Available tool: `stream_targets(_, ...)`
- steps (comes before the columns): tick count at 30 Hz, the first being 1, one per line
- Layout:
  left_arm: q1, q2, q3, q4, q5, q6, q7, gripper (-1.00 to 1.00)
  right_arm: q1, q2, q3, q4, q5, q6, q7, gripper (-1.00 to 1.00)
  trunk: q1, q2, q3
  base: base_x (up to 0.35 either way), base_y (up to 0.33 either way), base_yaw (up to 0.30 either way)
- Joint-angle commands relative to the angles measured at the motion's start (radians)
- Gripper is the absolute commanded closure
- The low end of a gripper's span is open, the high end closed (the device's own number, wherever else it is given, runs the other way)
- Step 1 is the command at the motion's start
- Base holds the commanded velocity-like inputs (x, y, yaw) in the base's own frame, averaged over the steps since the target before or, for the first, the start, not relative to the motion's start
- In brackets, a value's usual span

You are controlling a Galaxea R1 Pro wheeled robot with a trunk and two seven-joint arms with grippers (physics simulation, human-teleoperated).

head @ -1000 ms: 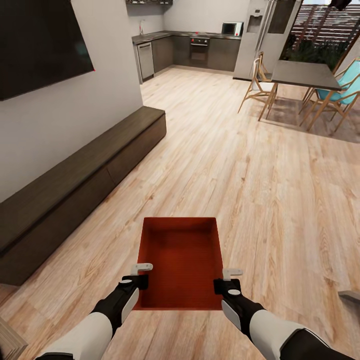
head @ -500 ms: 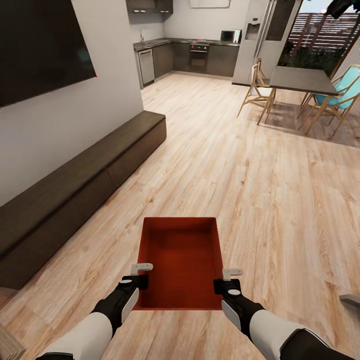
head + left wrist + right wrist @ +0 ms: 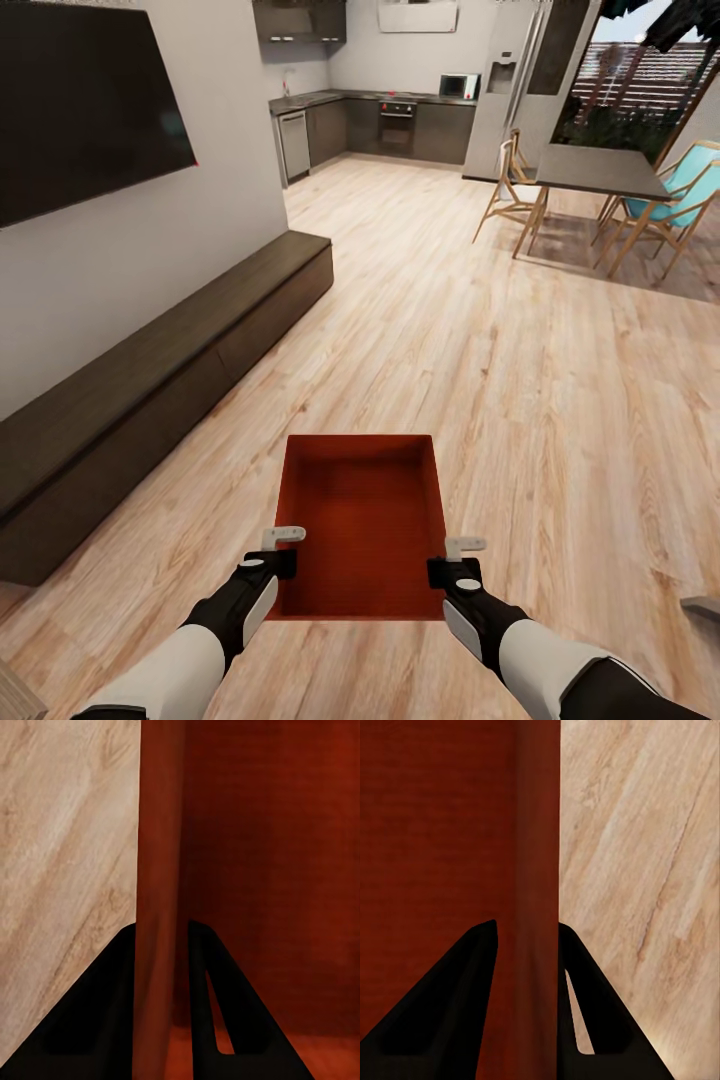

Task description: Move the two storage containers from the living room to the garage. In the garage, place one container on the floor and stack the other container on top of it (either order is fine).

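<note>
My left end effector [image 3: 287, 549] is clamped on the left wall of the storage container [image 3: 362, 520], fingers [image 3: 97, 1020] nearly closed w/ the wall between. My right end effector [image 3: 462, 558] grips the right wall likewise. Container is held level btwn both, above the wood-plank floor [image 3: 520, 400]. Dark low cabinet [image 3: 150, 390] along the left wall; kitchen [image 3: 390, 100] far ahead.

Soft, even daylight fills the room, brightest on the wood-plank floor [image 3: 480, 300] in the middle, toward the kitchen. Shadows are faint; a pale one lies under that table. No glare. The storage container [image 3: 360, 520] interior reads dim. Straight lines stay straight toward the head view's edges. Both wrist views look soft, grainy.
</note>
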Motion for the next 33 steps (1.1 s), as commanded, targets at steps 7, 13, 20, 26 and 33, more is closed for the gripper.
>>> stream_targets(7, -0.001, 0.011, 0.008, -0.075, 0.0, 0.007, 0.005, 1.0, 0.0, -0.001, 0.034, 0.025, -0.015, -0.001, 0.0, 1.0, 0.0, -0.001, 0.01, 0.0, 0.0, 0.0)
stream_targets(13, -0.001, 0.011, 0.008, -0.075, 0.0, 0.007, 0.005, 1.0, 0.0, -0.001, 0.034, 0.025, -0.015, -0.001, 0.0, 1.0, 0.0, -0.001, 0.019, 0.0, 0.0, 0.0)
stream_targets(20, -0.001, 0.011, 0.008, -0.075, 0.0, 0.007, 0.005, 1.0, 0.0, -0.001, 0.034, 0.025, -0.015, -0.001, 0.0, 1.0, 0.0, -0.001, 0.03, 0.0, 0.0, 0.0)
stream_targets(26, -0.001, 0.011, 0.008, -0.075, 0.0, 0.007, 0.005, 1.0, 0.0, -0.001, 0.033, 0.025, -0.015, 0.0, 0.0, 1.0, 0.0, -0.001, 0.036, 0.0, 0.0, 0.0)
stream_targets(33, -0.001, 0.011, 0.008, -0.075, 0.0, 0.007, 0.005, 1.0, 0.0, -0.001, 0.032, 0.025, -0.015, 0.0, 0.0, 1.0, 0.0, -0.001, 0.037, 0.0, 0.0, 0.0)
